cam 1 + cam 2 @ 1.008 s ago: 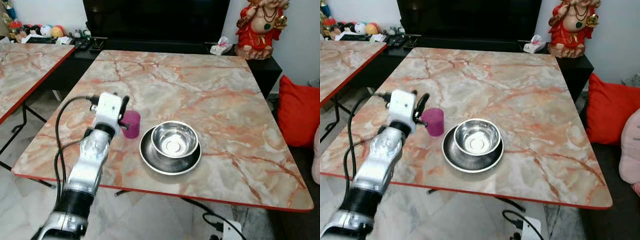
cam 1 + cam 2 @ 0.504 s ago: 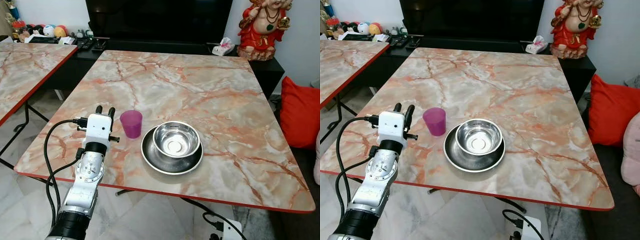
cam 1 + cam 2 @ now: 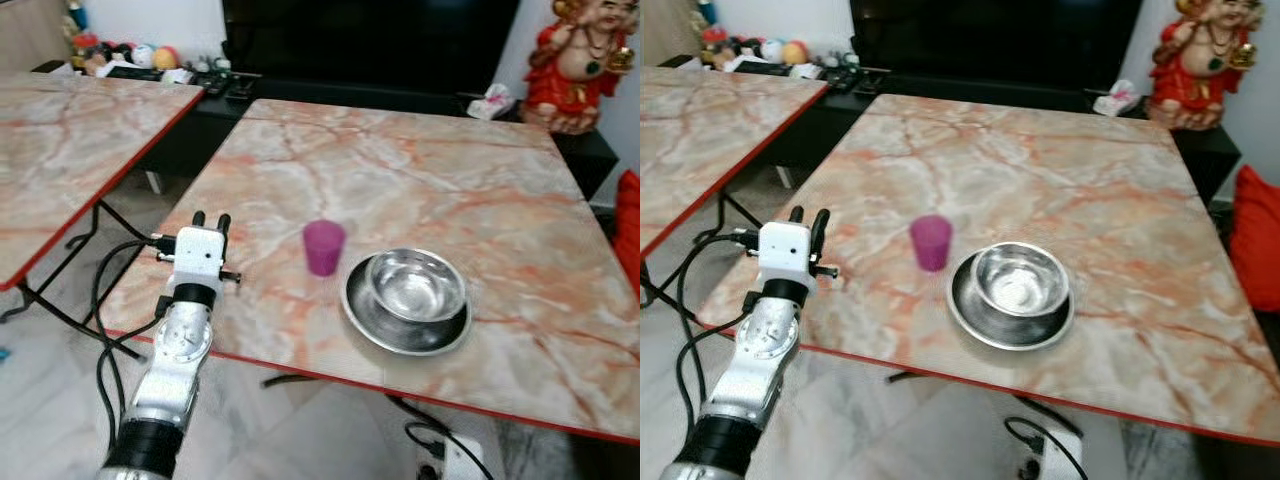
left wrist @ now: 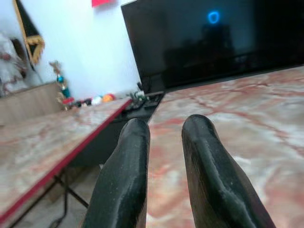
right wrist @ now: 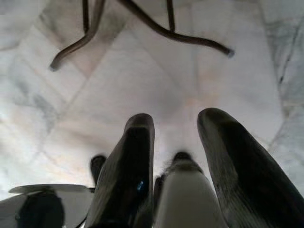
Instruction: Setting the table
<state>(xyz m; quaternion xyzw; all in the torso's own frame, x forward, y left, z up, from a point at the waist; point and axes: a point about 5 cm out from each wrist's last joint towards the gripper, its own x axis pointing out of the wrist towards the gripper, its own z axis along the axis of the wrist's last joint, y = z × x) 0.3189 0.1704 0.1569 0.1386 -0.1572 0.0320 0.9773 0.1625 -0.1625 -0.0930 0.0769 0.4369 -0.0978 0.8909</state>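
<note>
1. Left eye view: marbled desk point(image 3: 420, 170) with a glossy pink-veined top and a thin red edge. Translucent purple plastic cup point(image 3: 323, 247), tapered, upright, just beside a round steel plate point(image 3: 405, 325). Shiny steel bowl point(image 3: 416, 285) seated in the plate. Left gripper point(image 3: 211, 219) on a silver arm at the desk's near left edge, well apart from the cup, jaws slightly spread and holding nothing.
2. Right eye view: same scene; second marbled table point(image 3: 700, 120) to the left, red and gold figurine point(image 3: 1196, 60) and black TV screen point(image 3: 990, 40) behind the desk, red cushion point(image 3: 1255, 235) to the right.
3. Left wrist view: two matte black fingers point(image 4: 126, 180) with a narrow gap, pointing along the desk toward the TV screen; cup, plate and bowl out of frame.
4. Right wrist view: right gripper point(image 5: 176, 130) over pale marble floor tiles point(image 5: 156, 85), jaws spread, empty; thin dark metal table legs point(image 5: 161, 28) across the floor.
</note>
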